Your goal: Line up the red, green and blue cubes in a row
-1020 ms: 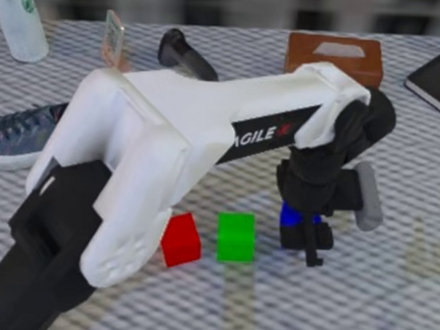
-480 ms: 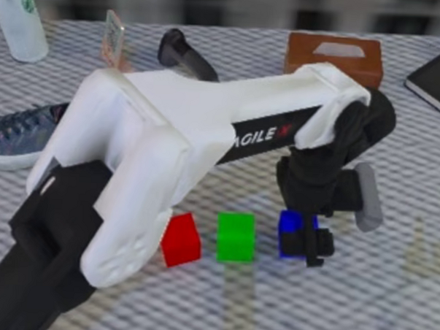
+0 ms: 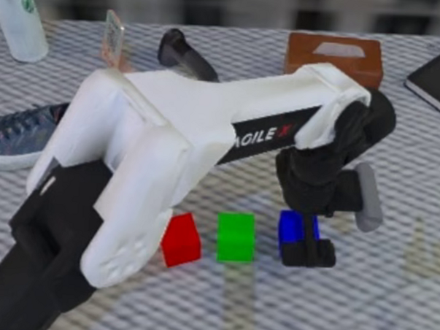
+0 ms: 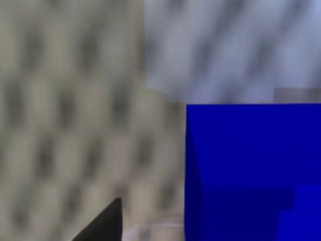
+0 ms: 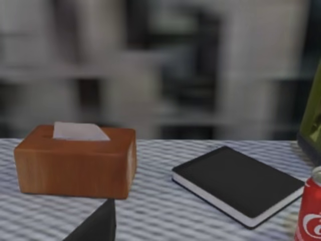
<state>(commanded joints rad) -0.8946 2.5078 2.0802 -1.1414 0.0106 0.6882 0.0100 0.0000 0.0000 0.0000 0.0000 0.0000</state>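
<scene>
The left claw [image 3: 306, 250] sits low on the bench [image 3: 404, 290], against the blue cube [image 3: 291, 226]; its fingers seem slightly parted around the cube, loosely rather than clamped. Just beside it stands the green cube [image 3: 236, 236], then the red cube [image 3: 181, 239], the three forming a row. Farther beyond the claw lies a brown tissue box [image 3: 334, 57].

Bench [image 3: 404, 290], covered in grey-white woven cloth. Brown tissue box [image 3: 334, 57] at far edge, white tissue showing. Black notebook [image 3: 435, 81] far right. White bottle [image 3: 20, 21] far left corner. Blue sneaker [image 3: 20, 136] at left edge. Black curved handle-like object [image 3: 184, 55] far centre. Red soda can [image 5: 310, 211] beside notebook.
</scene>
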